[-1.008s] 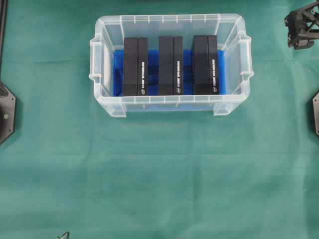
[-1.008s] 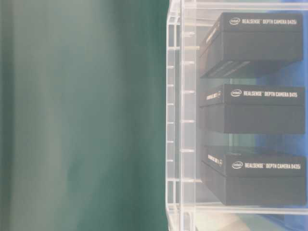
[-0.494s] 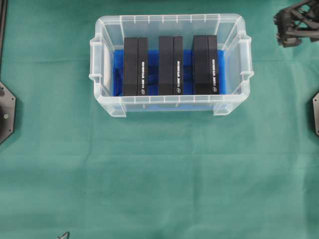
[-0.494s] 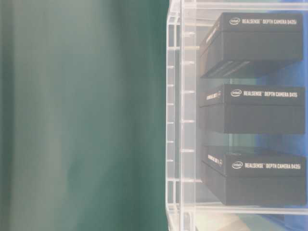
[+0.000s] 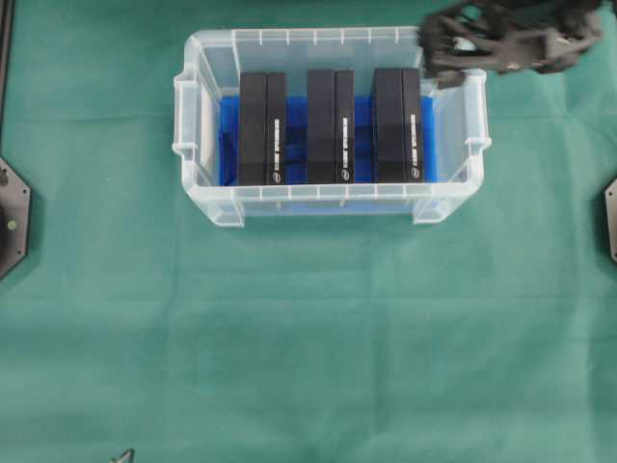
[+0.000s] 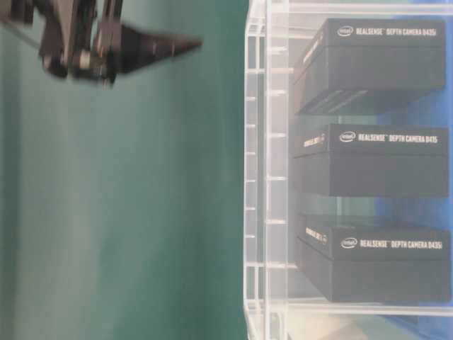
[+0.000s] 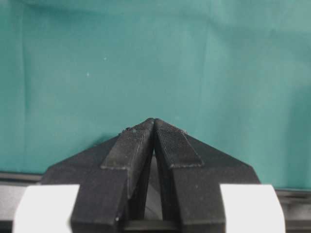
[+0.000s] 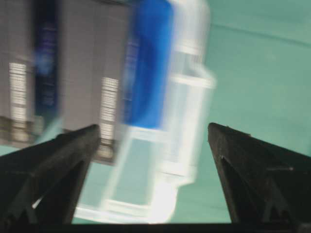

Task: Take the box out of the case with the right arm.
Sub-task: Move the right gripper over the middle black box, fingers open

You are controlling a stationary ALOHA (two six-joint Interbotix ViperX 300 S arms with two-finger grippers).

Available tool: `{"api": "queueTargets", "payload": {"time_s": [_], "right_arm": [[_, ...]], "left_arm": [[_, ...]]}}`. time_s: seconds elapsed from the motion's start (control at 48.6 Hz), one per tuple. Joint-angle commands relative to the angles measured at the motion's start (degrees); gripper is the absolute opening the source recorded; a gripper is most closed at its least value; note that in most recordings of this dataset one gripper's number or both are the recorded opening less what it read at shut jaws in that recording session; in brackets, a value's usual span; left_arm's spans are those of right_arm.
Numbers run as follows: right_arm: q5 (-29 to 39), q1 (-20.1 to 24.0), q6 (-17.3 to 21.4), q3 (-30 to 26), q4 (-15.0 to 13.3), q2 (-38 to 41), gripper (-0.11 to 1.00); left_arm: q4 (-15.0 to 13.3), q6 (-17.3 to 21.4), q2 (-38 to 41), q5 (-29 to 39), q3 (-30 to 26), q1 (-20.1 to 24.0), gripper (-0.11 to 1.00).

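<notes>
You have nothing out yet — all three black boxes (image 5: pixel 398 125) sit in the case (image 5: pixel 193 145). Your right gripper (image 5: pixel 436 60), spread wide and empty, hovers over the case's two o'clock corner; descent, grasp and lift remain — the left gripper (image 7: pixel 154 125) is pressed together.

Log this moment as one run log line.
phase: approach | right gripper: open, over case corner | left gripper: shut | three boxes in case

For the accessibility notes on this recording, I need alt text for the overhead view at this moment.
Three black boxes stand side by side in a clear plastic case lined with a blue sheet, on a green cloth. The open right gripper reaches in from the upper right over the case's far right corner, holding nothing.
</notes>
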Motion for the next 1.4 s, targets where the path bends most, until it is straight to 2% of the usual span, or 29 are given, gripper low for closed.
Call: {"api": "queueTargets", "payload": {"time_s": [0.0,0.268,0.494,1.379], "right_arm": [[-0.97,1.14,-0.09,-4.83,0.00,2.55,0.92],[-0.97,3.34,-0.26,-17.75,0.88,13.45,0.92],[-0.79,4.04,-0.44,-23.64,0.88,17.67,0.92],[-0.53,4.22,-0.62,-24.26,1.41,18.90,0.92]], "left_arm": [[0.18,0.09,0.00,0.09,-1.32,-0.09,0.02],[0.18,0.09,-0.18,0.18,-1.32,-0.09,0.02],[0.35,0.09,-0.26,0.18,-1.32,-0.09,0.02],[0.53,0.09,-0.26,0.18,-1.23,-0.09,0.02]]}}
